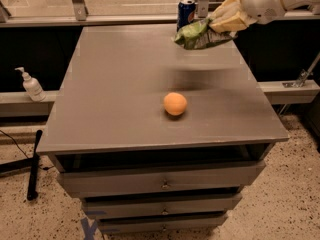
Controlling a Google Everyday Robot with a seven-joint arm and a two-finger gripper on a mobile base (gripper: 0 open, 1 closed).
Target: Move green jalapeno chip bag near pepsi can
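The gripper is pinching the green jalapeno chip bag by one end above the table's far edge, its long axis running crosswise (free end drooping just in front of the pepsi can).

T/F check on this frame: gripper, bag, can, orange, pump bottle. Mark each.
The gripper holds the green jalapeno chip bag above the table. True.
The pepsi can lies on its side. False: it stands upright at the table's back edge.
The orange sits mid-table, apart from the bag. True.
The pump bottle stands on the table. False: it stands on a ledge beside it.
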